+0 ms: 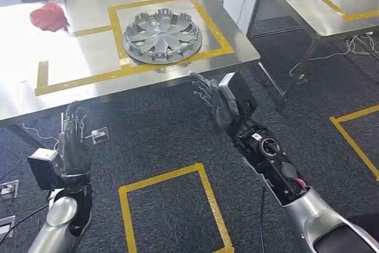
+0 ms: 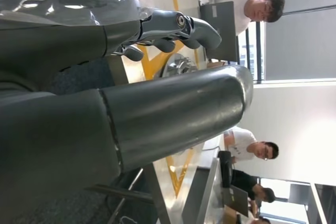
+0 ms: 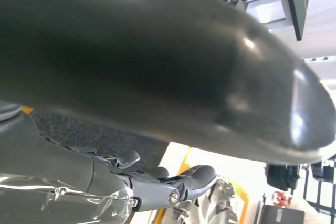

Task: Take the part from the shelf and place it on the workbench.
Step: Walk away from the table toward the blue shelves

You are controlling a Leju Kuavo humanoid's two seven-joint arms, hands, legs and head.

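A silver wheel cover point(image 1: 161, 34), the part in this task, lies flat on the steel tabletop point(image 1: 89, 63), inside a rectangle of yellow tape point(image 1: 114, 22) near the tabletop's front edge. Nothing touches it. The robot's right hand point(image 1: 210, 96) hovers in front of that edge, just below and to the right of the wheel cover, with its fingers point(image 1: 199, 90) spread apart and holding nothing. The left hand point(image 1: 71, 137) is raised farther from the wheel cover, off to its lower left, over dark carpet; its fingers point upward, loosely apart, and it too holds nothing. A red cloth point(image 1: 49, 16) sits on the tabletop, well to the left of the wheel cover. In the left wrist view, people point(image 2: 253, 3) sit at desks beyond the tabletop. Judged from how things lie, the task looks essentially finished: the part already rests on the workbench within its marked area, and both hands are free of it. No shelf appears here. What seems left, at most, is drawing the arms back to rest.
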